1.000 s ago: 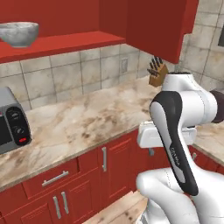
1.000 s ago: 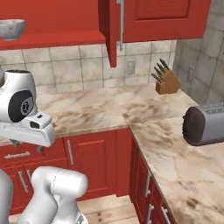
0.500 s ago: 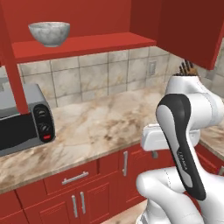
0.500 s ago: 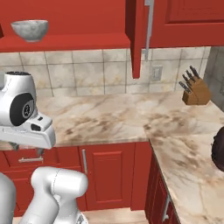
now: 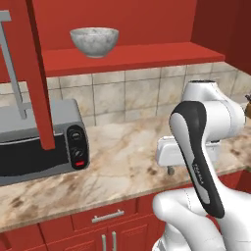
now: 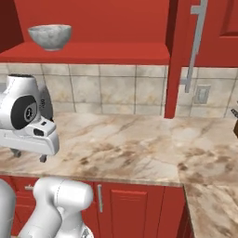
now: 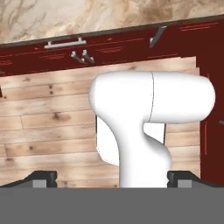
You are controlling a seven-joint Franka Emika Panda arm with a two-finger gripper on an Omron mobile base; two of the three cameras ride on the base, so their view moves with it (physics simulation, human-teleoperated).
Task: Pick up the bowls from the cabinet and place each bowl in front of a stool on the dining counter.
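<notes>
Tool jaws wide apart, empty, facing down at the wood floor from above counter height, in front of the counter. Cabinet doors open, red shelf exposed above the toaster oven. Grey-white marbled bowl sits upright on the shelf, mouth up, round so no real long axis; cream one not visible. Judgement: reach stage, nothing picked. Raise the arm well above the counter, come in level over the shelf, clear the door edge, pinch the bowl's near rim.
</notes>
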